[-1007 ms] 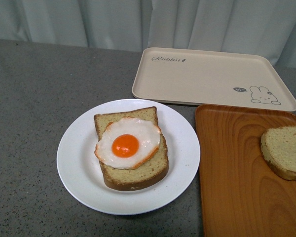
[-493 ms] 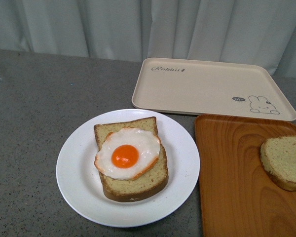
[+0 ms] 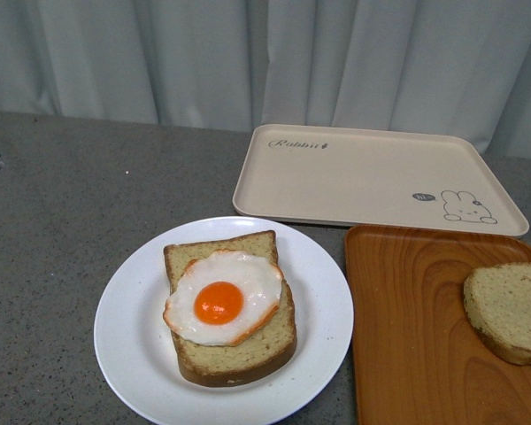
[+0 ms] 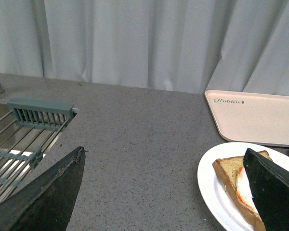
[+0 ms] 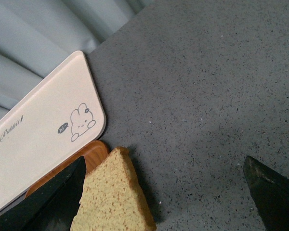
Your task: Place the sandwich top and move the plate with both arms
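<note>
Sandwich top (image 3: 511, 308): on the wood-grain tray (image 3: 407, 341), to the right of the plate (image 3: 128, 332) and apart from it.
Handling: likely light, soft and crumbly; pinch gently across the crust edges.
Right gripper (image 5: 164, 161): jaws spread wide, empty, over the slice's corner.
Left gripper (image 4: 164, 159): wide open, holding nothing, high above the table.
Plate: judged stiff with a slick rim; carries the egg slice (image 3: 221, 305); wants 2 opposite rim grips.
In the way: rabbit tray (image 3: 372, 173) just behind; the wood tray's lip.

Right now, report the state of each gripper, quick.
Left gripper: open, holding nothing.
Right gripper: open, holding nothing; the sandwich top is not gripped.
</note>
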